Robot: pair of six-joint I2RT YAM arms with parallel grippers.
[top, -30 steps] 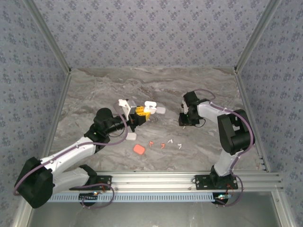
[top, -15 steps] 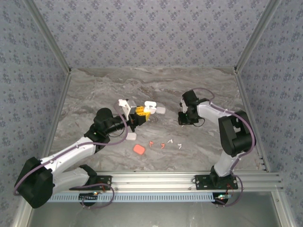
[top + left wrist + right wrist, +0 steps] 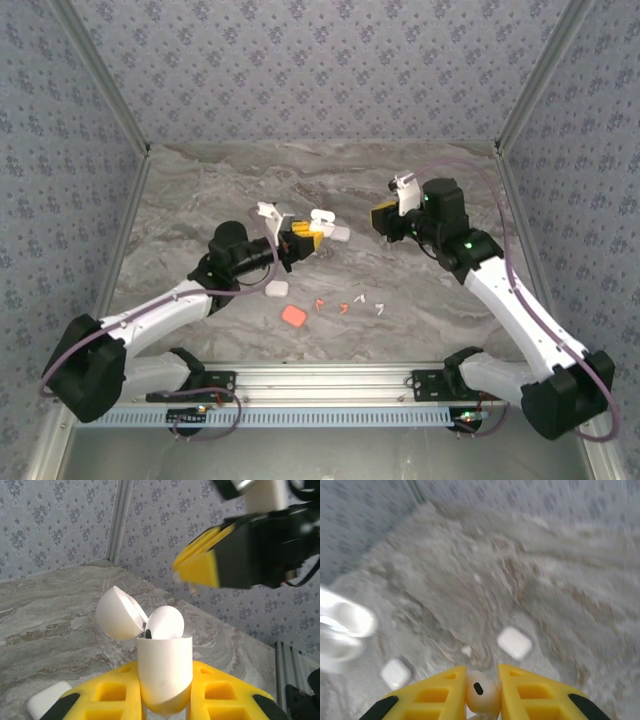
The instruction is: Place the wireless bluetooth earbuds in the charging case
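I've got something in each grip.
My left gripper (image 3: 165, 682) clamps the open white charging case (image 3: 165, 655); my right gripper (image 3: 482, 680) pinches a white earbud (image 3: 482, 700).

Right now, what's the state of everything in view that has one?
left gripper, jaws shut on the white charging case
white charging case, held, lid open
right gripper, jaws shut on a white earbud
white earbud, held, off the table
orange case, closed, lying on the table
loose earbuds, lying on the table, outside any case
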